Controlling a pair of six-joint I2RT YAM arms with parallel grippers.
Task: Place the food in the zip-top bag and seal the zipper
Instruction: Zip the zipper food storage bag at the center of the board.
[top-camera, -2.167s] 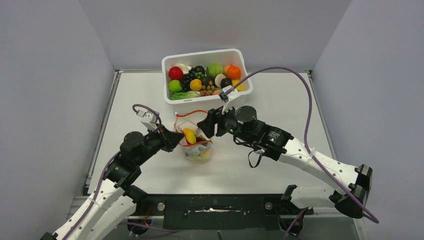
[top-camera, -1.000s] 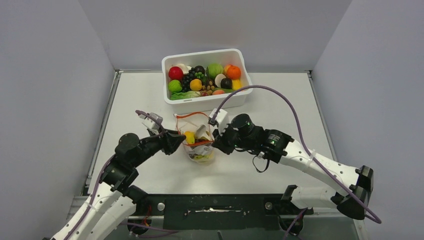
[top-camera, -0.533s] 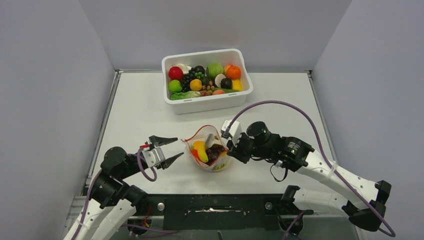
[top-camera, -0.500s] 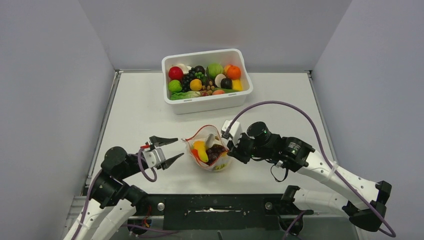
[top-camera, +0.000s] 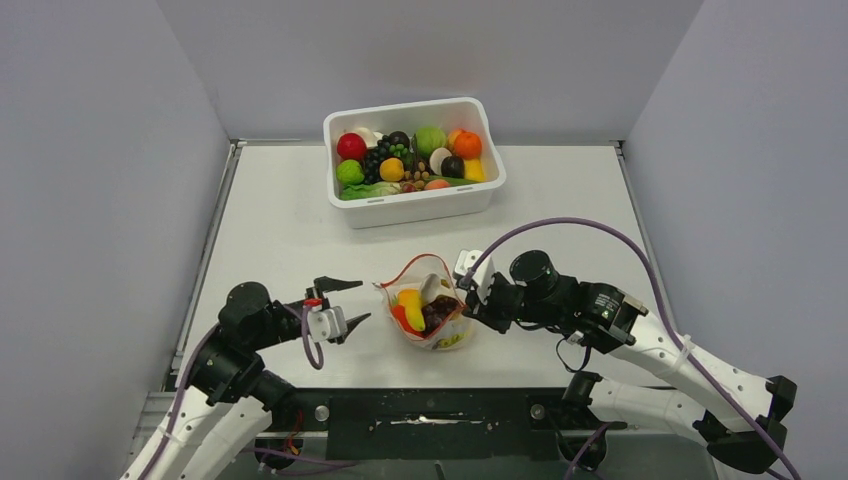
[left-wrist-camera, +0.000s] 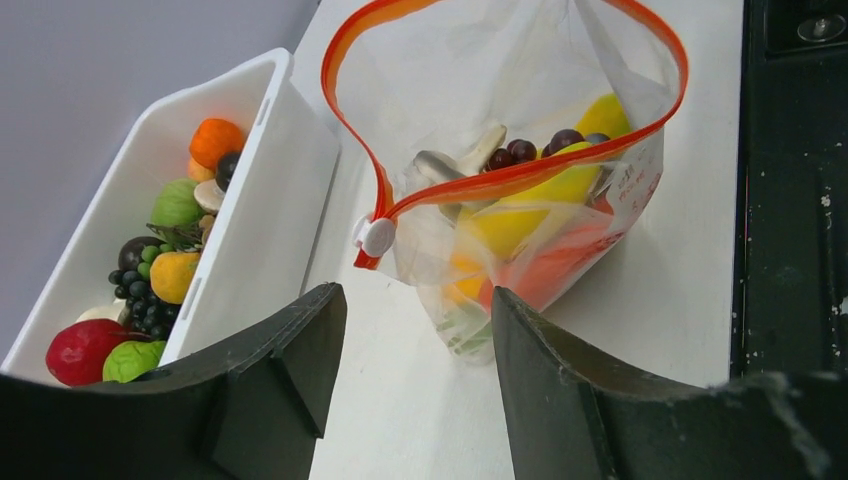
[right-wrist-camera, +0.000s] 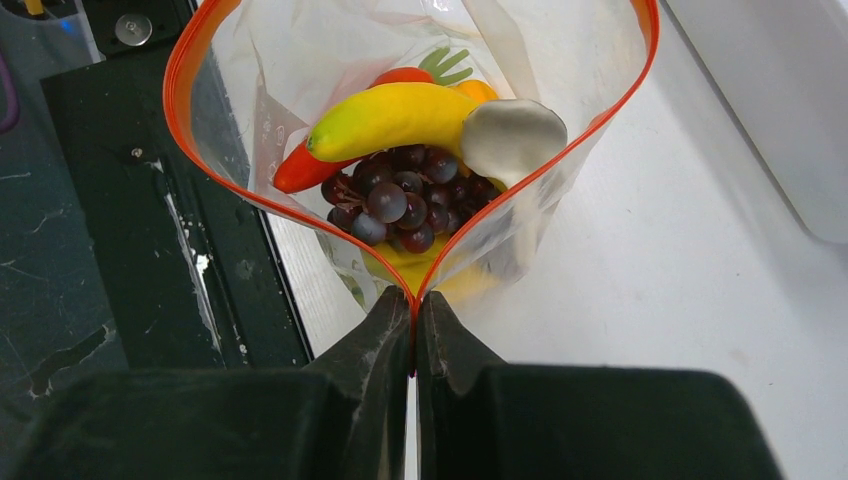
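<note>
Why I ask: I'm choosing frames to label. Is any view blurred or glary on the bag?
Top external: even light, soft shadows, zip-top bag sharp but small. Left wrist: bag crisp, open left pincer dark. Right wrist: small highlights on grapes, no washout, right pincer dark.

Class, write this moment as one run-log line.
left gripper: open, clear of zip-top bag | right gripper: shut on zipper | food: inside bag | zipper: unsealed

The top external camera looks down from above and behind the arm bases over the whole white bench (top-camera: 280, 230). The wrist cameras look close along the left end effector (left-wrist-camera: 415, 300) and the right end effector (right-wrist-camera: 414, 305). They face the clear floppy plastic bag (top-camera: 445, 332) with its orange-red mouth strip from opposite sides. All three views share the bag.
</note>
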